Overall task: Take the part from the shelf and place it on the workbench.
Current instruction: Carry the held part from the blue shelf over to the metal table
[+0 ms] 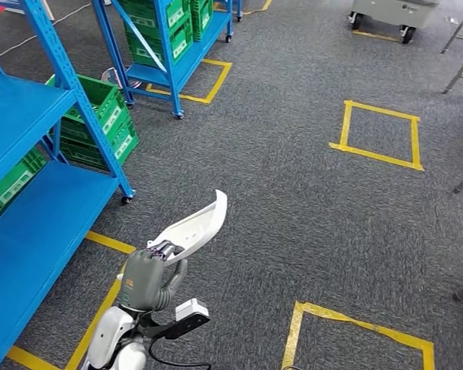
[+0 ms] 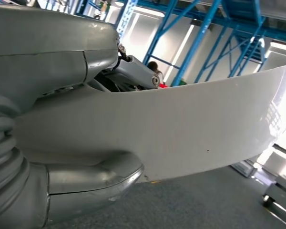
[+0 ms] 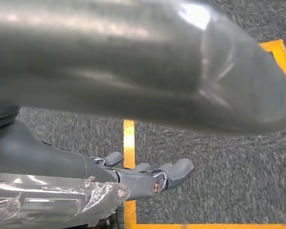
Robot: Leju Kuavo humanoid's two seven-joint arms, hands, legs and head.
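My left hand [image 1: 147, 276] grips a long curved white plastic part [image 1: 199, 224] over the grey carpet, low in the head view; the part juts forward and to the right, its tip turned up. From the left wrist camera the white part [image 2: 177, 129] runs across the picture, clamped between the grey thumb [image 2: 95, 179] and the darker fingers [image 2: 134, 71]. The right hand [image 3: 148, 179] hangs over the carpet with its fingers stretched out and nothing in them. The blue shelf [image 1: 25, 223] stands to my left.
Green crates [image 1: 101, 123] sit on the blue shelf and on a second blue rack [image 1: 165, 38] further back. Yellow tape squares [image 1: 377, 135] mark the carpet ahead and near right [image 1: 357, 331]. A wheeled grey cart [image 1: 392, 15] stands far right.
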